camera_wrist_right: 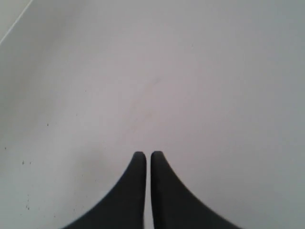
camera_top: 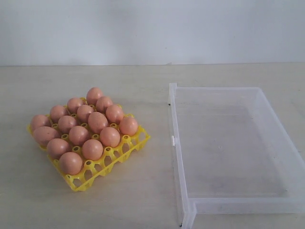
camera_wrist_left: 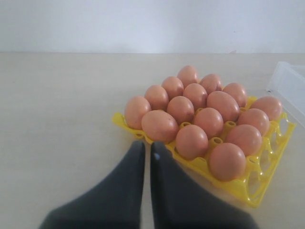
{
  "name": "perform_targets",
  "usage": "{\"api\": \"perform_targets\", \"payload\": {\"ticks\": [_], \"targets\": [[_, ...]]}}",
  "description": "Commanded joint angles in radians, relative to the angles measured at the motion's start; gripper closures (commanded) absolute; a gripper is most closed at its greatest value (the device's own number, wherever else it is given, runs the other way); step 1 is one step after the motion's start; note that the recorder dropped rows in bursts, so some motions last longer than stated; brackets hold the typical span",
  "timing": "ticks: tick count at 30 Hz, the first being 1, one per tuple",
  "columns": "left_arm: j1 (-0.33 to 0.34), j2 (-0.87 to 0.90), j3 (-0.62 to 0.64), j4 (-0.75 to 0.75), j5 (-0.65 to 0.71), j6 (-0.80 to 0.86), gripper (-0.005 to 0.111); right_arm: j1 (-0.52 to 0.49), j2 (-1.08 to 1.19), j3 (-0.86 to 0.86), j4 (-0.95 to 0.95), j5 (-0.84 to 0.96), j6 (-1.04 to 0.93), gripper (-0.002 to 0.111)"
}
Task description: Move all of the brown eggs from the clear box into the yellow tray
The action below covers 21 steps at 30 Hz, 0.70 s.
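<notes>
1. One wide counter (camera_top: pixel 143 200) holds everything.
2. The clear box (camera_top: pixel 228 148) lies at the right of the frame. It has no eggs in it, so the job looks done.
3. The yellow tray (camera_top: pixel 114 156) sits at the left, turned corner-on.
4. Sixteen brown eggs (camera_top: pixel 79 135), dull orange-brown, each rest in a cup of the tray so they can't roll.
5. The left fingers (camera_wrist_left: pixel 136 167) and right fingers (camera_wrist_right: pixel 138 167) are pressed together and hold nothing.

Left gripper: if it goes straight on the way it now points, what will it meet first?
Probably the near edge of the yellow tray, then the closest brown egg in it; depth is unclear.
</notes>
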Motion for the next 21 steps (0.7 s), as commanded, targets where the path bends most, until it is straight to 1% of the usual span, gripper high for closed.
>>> {"api": "perform_targets", "payload": {"ticks": [1,5,7,8,9,10,11,13,16,17,19,21], "targets": [[-0.005,-0.003,0.003,-0.003,-0.003,-0.001,0.103,-0.006,-0.067,-0.006,0.000,-0.043,0.022,0.109],[-0.005,-0.003,0.003,-0.003,-0.003,-0.001,0.103,-0.006,-0.081,-0.006,0.000,-0.067,0.068,0.109],[-0.005,-0.003,0.003,-0.003,-0.003,-0.001,0.103,-0.004,-0.081,0.014,0.000,-0.024,0.136,0.109],[-0.005,-0.003,0.003,-0.003,-0.003,-0.001,0.103,0.001,-0.081,0.030,0.000,0.013,0.143,0.109],[-0.005,-0.003,0.003,-0.003,-0.003,-0.001,0.103,0.003,-0.081,0.052,0.063,0.056,0.103,0.109],[-0.005,-0.003,0.003,-0.003,-0.003,-0.001,0.103,0.006,-0.081,0.071,0.165,0.099,0.012,0.109],[-0.005,-0.003,0.003,-0.003,-0.003,-0.001,0.103,0.008,-0.085,0.092,0.353,0.148,-0.168,0.109],[-0.005,-0.003,0.003,-0.003,-0.003,-0.001,0.103,0.008,-0.087,0.123,0.771,0.195,-0.607,0.109],[-0.005,-0.003,0.003,-0.003,-0.003,-0.001,0.103,0.008,-0.094,0.177,1.334,0.170,-1.169,0.109],[-0.005,-0.003,0.003,-0.003,-0.003,-0.001,0.103,0.008,-0.095,0.200,1.464,0.158,-1.340,0.109],[-0.005,-0.003,0.003,-0.003,-0.003,-0.001,0.103,0.008,-0.098,0.271,1.744,0.138,-1.585,0.109],[-0.005,-0.003,0.003,-0.003,-0.003,-0.001,0.103,0.008,-0.098,0.353,1.890,0.136,-1.686,0.109]]}}
